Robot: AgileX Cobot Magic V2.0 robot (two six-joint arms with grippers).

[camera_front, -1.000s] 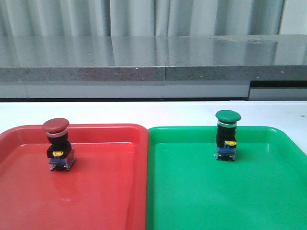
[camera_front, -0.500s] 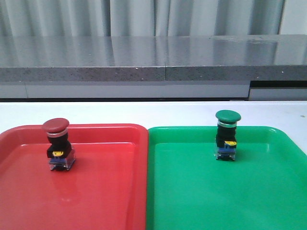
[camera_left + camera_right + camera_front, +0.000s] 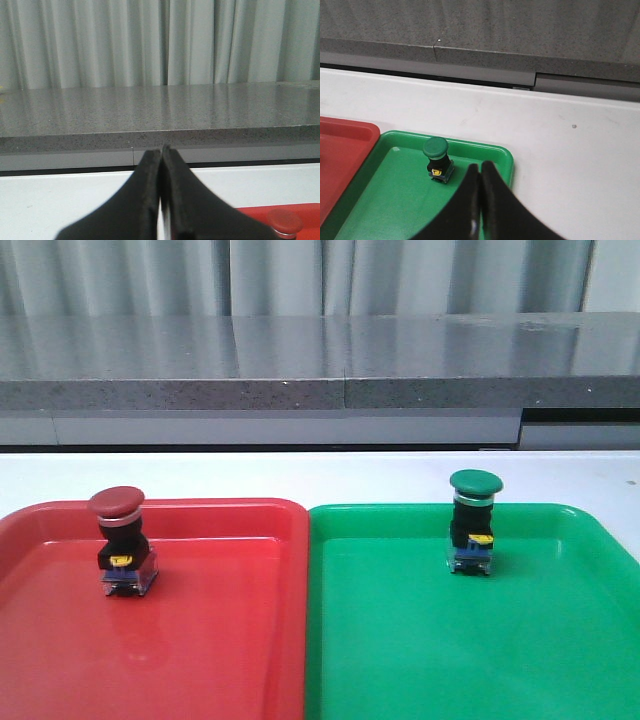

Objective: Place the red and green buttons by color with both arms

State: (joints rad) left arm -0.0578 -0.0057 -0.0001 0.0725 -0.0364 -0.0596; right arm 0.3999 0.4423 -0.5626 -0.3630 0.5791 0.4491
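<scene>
The red button (image 3: 122, 540) stands upright in the far left part of the red tray (image 3: 220, 640). The green button (image 3: 473, 522) stands upright near the far edge of the green tray (image 3: 450, 650). Neither arm shows in the front view. My left gripper (image 3: 161, 149) is shut and empty, raised above the table, with the red button's cap (image 3: 284, 221) low to one side. My right gripper (image 3: 481, 164) is shut and empty, raised above the green tray (image 3: 385, 200), apart from the green button (image 3: 437, 159).
The two trays lie side by side, touching, on a white table (image 3: 330, 475). A grey stone ledge (image 3: 320, 370) and pale curtains run along the far side. In the right wrist view, bare white table (image 3: 570, 165) lies beside the green tray.
</scene>
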